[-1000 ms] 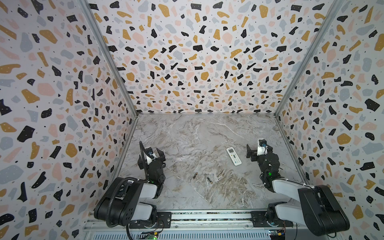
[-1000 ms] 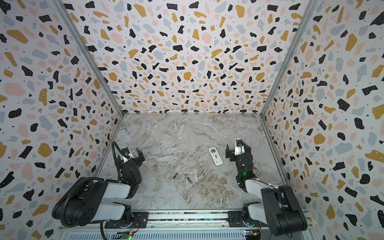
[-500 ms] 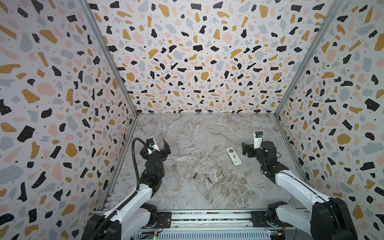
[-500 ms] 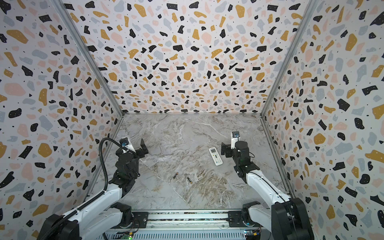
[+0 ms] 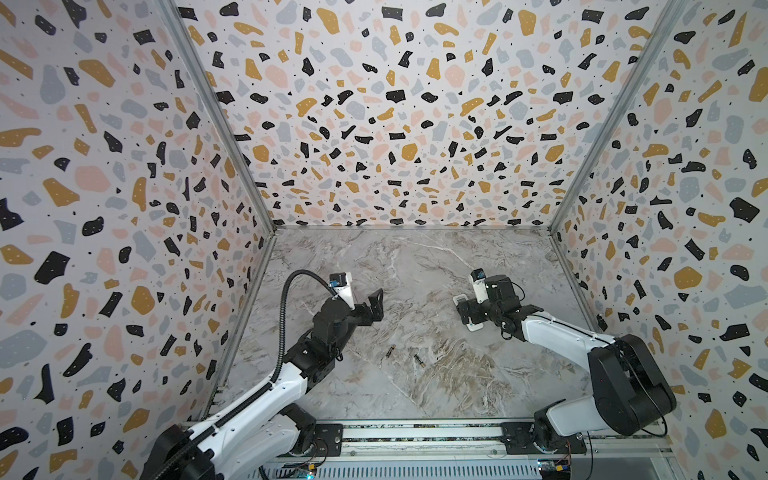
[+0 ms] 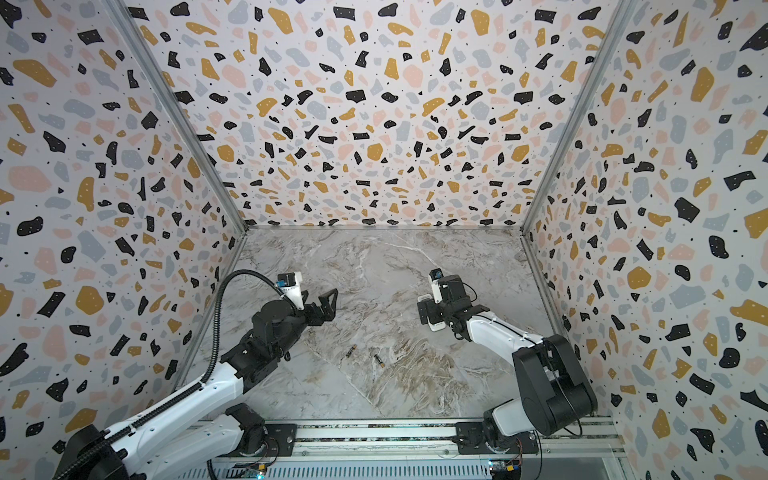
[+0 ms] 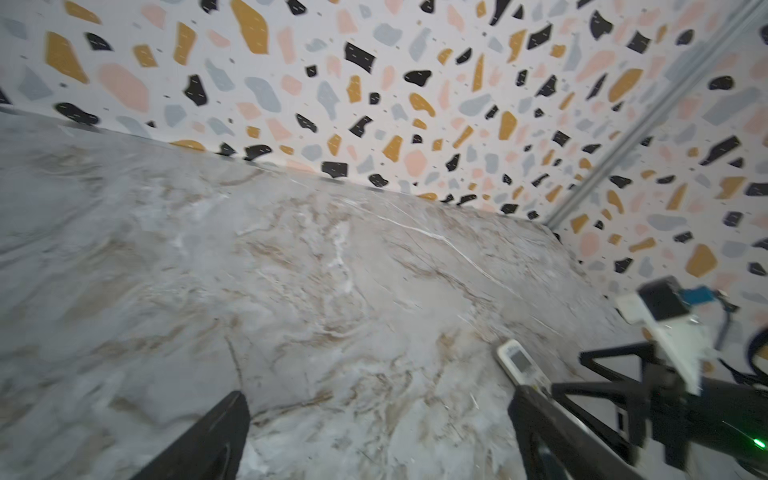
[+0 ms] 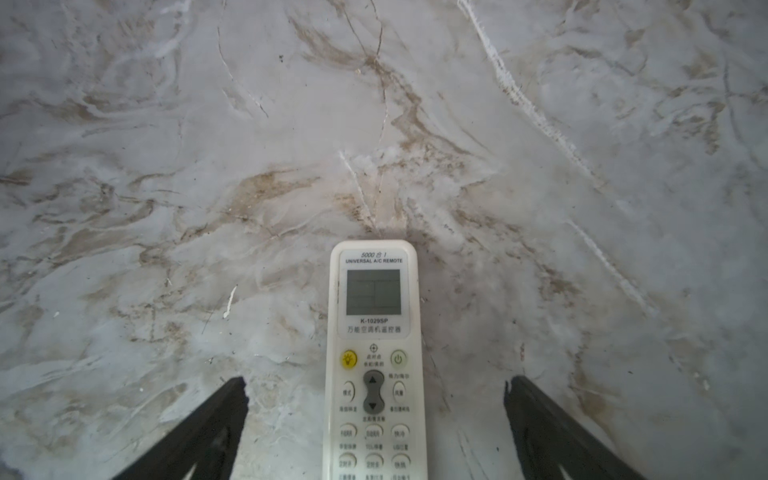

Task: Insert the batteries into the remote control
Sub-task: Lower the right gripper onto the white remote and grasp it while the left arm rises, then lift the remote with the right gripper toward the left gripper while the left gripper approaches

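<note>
The white remote control [image 8: 374, 316] lies face up on the marble floor, right of the middle, its grey display toward the back. My right gripper [image 8: 374, 386] hovers open over it, one finger on either side and neither touching. In both top views the right gripper [image 5: 469, 312] [image 6: 429, 313] covers the middle of the remote control [image 5: 460, 298] [image 6: 436, 326]. Two batteries [image 5: 389, 351] [image 5: 418, 360] lie loose near the front middle, also seen as batteries [image 6: 351, 351] [image 6: 378, 360]. My left gripper [image 5: 372, 308] [image 7: 374, 419] stands open and empty, above the floor left of the middle.
Terrazzo-patterned walls [image 5: 395, 124] close in the marble floor [image 5: 415, 266] on three sides. A metal rail [image 5: 415, 434] with both arm bases runs along the front edge. In the left wrist view the remote control [image 7: 519, 365] and the right arm [image 7: 673, 399] show beyond one finger.
Both arms have unfolded from near their bases and reached out over the floor. The right gripper came over the remote; the left moved toward the middle. Both stayed open.
</note>
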Tool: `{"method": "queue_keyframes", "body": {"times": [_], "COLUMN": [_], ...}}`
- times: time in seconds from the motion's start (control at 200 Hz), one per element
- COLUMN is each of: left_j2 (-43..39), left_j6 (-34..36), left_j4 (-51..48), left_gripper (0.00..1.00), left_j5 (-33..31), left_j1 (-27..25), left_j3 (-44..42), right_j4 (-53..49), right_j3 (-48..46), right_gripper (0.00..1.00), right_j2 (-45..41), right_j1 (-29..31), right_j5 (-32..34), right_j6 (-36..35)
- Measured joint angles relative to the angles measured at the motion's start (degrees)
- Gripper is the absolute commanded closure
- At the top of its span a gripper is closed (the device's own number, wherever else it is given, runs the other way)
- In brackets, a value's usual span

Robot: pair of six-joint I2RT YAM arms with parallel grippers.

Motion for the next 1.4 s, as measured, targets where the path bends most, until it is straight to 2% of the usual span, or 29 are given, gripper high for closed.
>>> {"method": "queue_keyframes", "body": {"times": [0.395, 0.686, 1.066, 1.402], "left_j2": [7.8, 14.8, 15.9, 14.0], "left_j6": [-3.4, -3.9, -4.1, -4.3], "left_j4": [6.4, 10.6, 11.6, 11.4], "left_gripper": [0.01, 0.01, 0.0, 0.0], "left_j5": [1.9, 1.3, 0.0, -2.2], "left_j1": [-12.5, -18.9, -20.3, -20.4], "left_j3": [-0.3, 0.1, 0.4, 0.4], "right_j4": [-4.1, -6.2, -6.6, -6.6], "right_j3": [1.9, 3.1, 3.1, 3.1], "right_gripper": [0.03, 0.15, 0.35, 0.58], "right_j2": [5.0, 8.0, 9.3, 9.3], "right_j1": [0.4, 0.4, 0.4, 0.4], "right_j5": [-1.3, -1.0, -0.6, -0.4], "right_j6": [-0.5, -1.6, -2.2, -2.6]}}
